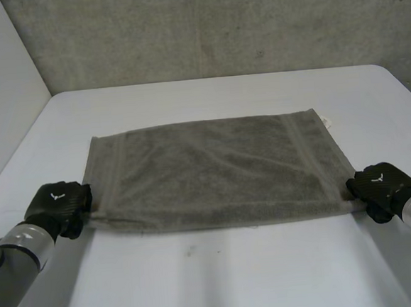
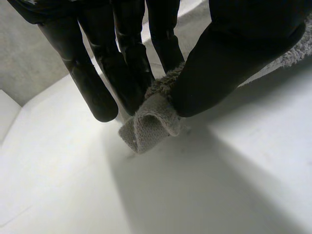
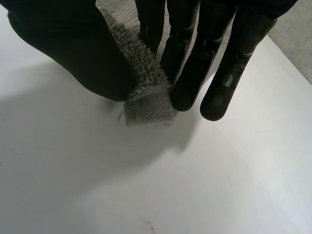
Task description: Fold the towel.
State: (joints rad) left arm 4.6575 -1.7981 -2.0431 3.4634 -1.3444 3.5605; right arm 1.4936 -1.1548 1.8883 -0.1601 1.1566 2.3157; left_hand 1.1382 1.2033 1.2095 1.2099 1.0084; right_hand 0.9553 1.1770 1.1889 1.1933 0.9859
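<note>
A grey-green towel (image 1: 214, 170) lies spread flat on the white table (image 1: 222, 280), its long side running across. My left hand (image 1: 59, 206) sits at the towel's near left corner. In the left wrist view that corner (image 2: 148, 127) is pinched between my thumb and fingers (image 2: 127, 73). At the near right corner rests my right hand (image 1: 379, 188). The right wrist view shows this corner (image 3: 146, 105) squeezed between thumb and fingers (image 3: 187, 73). A small white label (image 1: 326, 121) sticks out at the far right corner.
A grey wall (image 1: 210, 25) rises behind the table's far edge. Bare white tabletop stretches in front of the towel and beyond it.
</note>
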